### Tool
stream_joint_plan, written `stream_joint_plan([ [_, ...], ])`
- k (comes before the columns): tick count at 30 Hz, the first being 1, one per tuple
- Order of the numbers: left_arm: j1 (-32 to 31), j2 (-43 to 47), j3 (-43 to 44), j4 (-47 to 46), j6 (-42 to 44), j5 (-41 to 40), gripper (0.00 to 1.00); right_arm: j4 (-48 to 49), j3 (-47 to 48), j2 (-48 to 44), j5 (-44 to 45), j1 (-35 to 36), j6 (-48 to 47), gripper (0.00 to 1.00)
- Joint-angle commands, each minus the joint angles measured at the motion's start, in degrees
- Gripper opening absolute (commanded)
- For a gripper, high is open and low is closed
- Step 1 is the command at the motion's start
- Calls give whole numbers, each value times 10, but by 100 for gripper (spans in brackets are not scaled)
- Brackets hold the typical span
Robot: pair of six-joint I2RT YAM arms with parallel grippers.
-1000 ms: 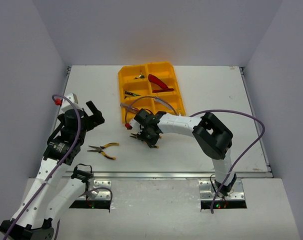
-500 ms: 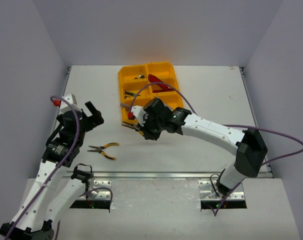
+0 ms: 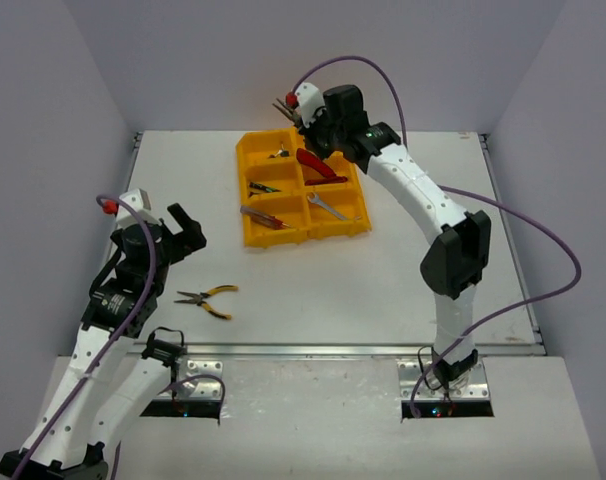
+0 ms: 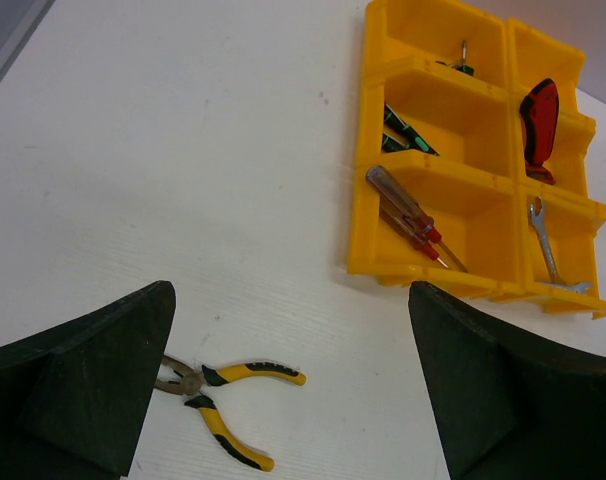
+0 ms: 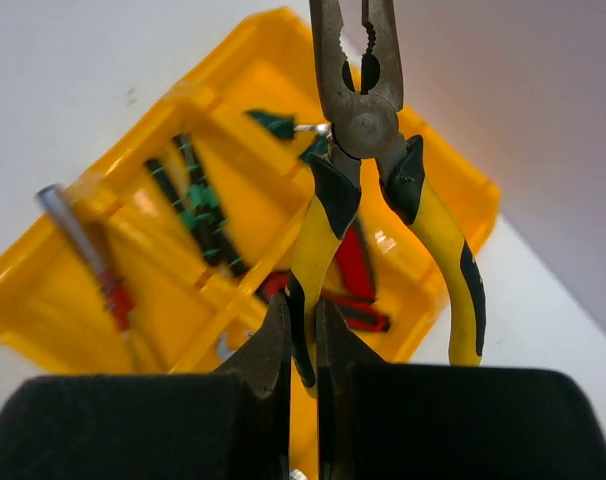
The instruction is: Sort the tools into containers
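Right wrist view: your right gripper (image 5: 303, 335) is clenched on just one handle of the held pliers (image 5: 368, 125). The other handle splays free beside it, and the nose points away from the camera. In the top view these pliers hang above the far edge of the tray (image 3: 251, 238), touching nothing.

Expect them to feel stiff and head-heavy. The steel nose sits well out from your pinch, so it will likely try to twist in the jaws. The pivot looks loose, so the free handle may swing. The rubbery sleeve should give good friction. I would lower them close into a compartment before letting go, since a hard drop could bounce them onto the screwdrivers (image 5: 198, 215) already in there.

The loose pliers (image 4: 218, 400) lie flat on the table (image 4: 183, 150), close under your left gripper (image 4: 293, 400) and well apart from the tray. That gripper is spread wide with nothing in it. For this pair, I judge the best hold to be across both yellow-black handles just behind the pivot. That spot is near the balance point, and closing there should fold the handles together. Avoid the bare steel nose, which looks smooth, tapered and likely slippery. Lying flat, the pliers leave little height to catch, so come down low and square.
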State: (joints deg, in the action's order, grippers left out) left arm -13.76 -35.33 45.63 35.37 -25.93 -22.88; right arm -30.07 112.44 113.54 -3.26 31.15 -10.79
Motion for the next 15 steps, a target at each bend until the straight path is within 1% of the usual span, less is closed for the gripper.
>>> stream_joint_plan([
  [1, 6, 3, -2, -28, 6, 9, 100, 89, 102, 98, 14, -43, -99, 0],
  [6, -2, 3, -4, -29, 7, 16, 100, 197, 143, 177, 11, -80, -148, 0],
  [12, -9, 11, -5, -31, 8, 17, 100, 275, 182, 253, 0, -106, -203, 0],
  [15, -12, 14, -7, -32, 8, 19, 100, 286, 209, 292, -16, -120, -196, 0],
])
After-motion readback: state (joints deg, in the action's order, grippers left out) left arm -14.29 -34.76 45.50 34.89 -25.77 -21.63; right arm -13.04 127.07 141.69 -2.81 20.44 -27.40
